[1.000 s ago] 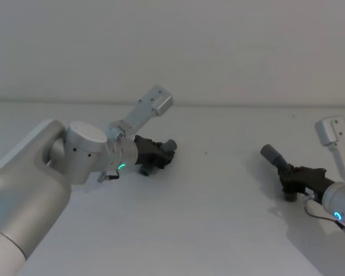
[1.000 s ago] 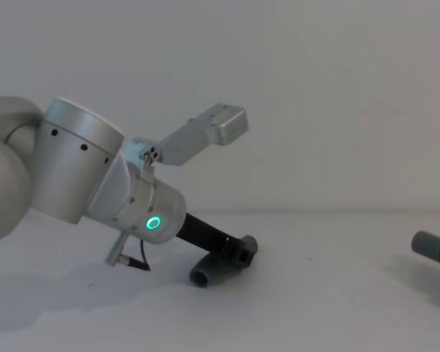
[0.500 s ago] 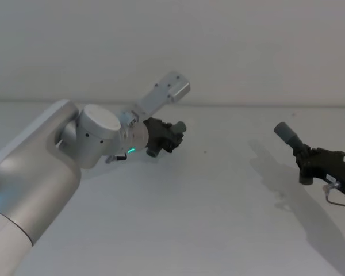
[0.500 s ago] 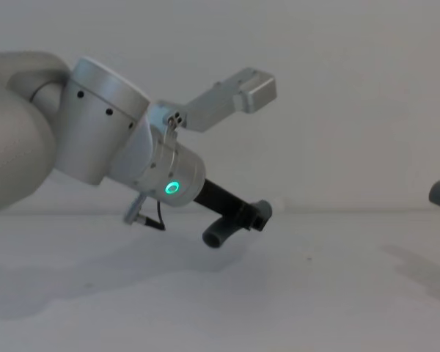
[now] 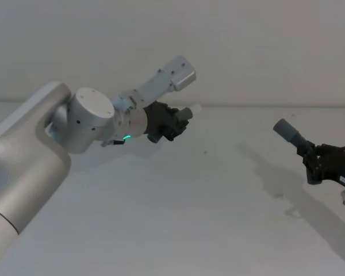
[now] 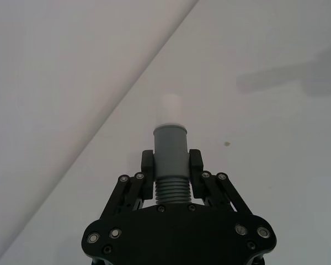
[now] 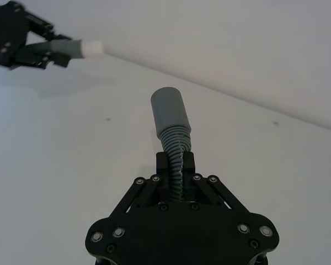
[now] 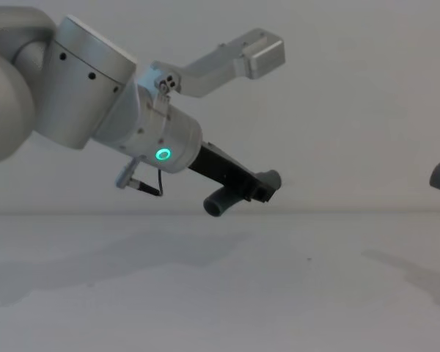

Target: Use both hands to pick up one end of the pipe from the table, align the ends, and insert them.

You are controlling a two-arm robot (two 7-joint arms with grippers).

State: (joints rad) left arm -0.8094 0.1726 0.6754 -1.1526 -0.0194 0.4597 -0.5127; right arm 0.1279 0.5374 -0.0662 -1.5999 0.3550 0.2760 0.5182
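Note:
My left gripper [image 5: 173,122] is shut on the grey cuff of the curved pipe piece [image 5: 187,112] and holds it above the table [image 5: 184,218]. Its whitish tip [image 6: 171,105] points toward the right side, and the grey cuff [image 6: 171,144] partly sticks out past the fingers. From the chest, that piece [image 8: 218,204] hangs in the air with the gripper [image 8: 255,188] around it. My right gripper [image 5: 311,158] is shut on the second pipe piece [image 5: 287,131], also lifted. That cuff [image 7: 170,113] aims at the left gripper [image 7: 16,47], a wide gap apart.
The white table stretches flat between both arms, with shadows of the arms on it and a small dark speck [image 5: 205,153] near the middle. A plain pale wall [image 5: 247,46] rises behind the table's far edge.
Both grippers have lifted their pipe pieces off the table. The left one rose and swung right with its whitish tip now pointing outward; the right one rose and drew back to the right.

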